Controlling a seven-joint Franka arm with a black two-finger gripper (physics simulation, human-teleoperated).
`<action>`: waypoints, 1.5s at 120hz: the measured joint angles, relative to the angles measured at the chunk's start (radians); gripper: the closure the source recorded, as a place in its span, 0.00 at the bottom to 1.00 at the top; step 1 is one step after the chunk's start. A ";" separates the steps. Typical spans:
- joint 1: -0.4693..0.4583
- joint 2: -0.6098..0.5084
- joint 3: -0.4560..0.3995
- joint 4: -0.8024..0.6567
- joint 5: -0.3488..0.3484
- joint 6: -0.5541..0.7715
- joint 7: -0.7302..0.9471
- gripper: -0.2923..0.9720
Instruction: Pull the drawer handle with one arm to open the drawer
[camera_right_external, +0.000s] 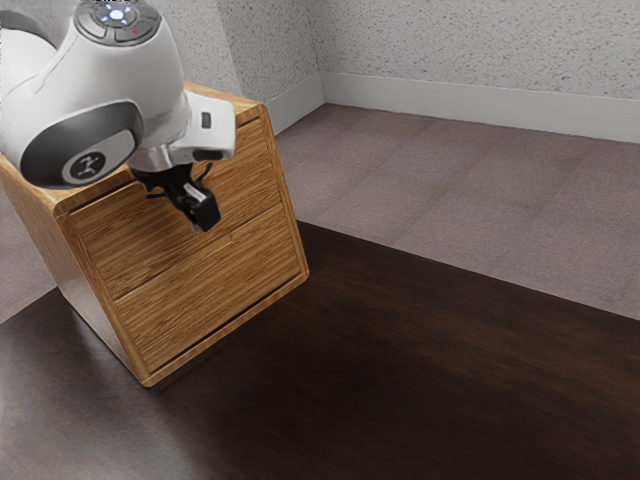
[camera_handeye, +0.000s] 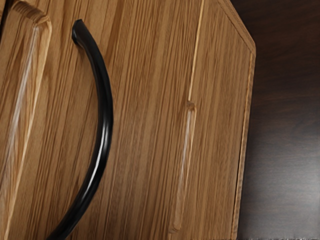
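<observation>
A wooden cabinet (camera_right_external: 190, 270) stands on the dark floor at the exterior view's left, with two drawer fronts that sit flush with its face. My black gripper (camera_right_external: 198, 207) hangs close in front of the upper drawer front (camera_right_external: 140, 235), pointing at it. The wrist view looks straight onto that wood front (camera_handeye: 150, 125) from very near. There the drawer handle (camera_handeye: 100, 150), a black curved bar, arches across the wood a little to one side of my hand's centre. In the exterior view my hand covers most of the handle.
The white arm (camera_right_external: 90, 90) overhangs the cabinet's top. Dark wooden floor (camera_right_external: 420, 380) spreads in front of the cabinet and to the exterior view's right. Grey carpet (camera_right_external: 480, 180) and a speckled wall with a white skirting (camera_right_external: 470, 100) lie behind.
</observation>
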 joint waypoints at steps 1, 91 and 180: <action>0.000 0.000 0.000 -0.001 0.000 0.000 0.000 0.23; -0.090 -0.007 0.097 0.001 0.009 0.004 -0.003 0.23; -0.227 -0.008 0.208 0.030 0.034 0.001 -0.007 0.23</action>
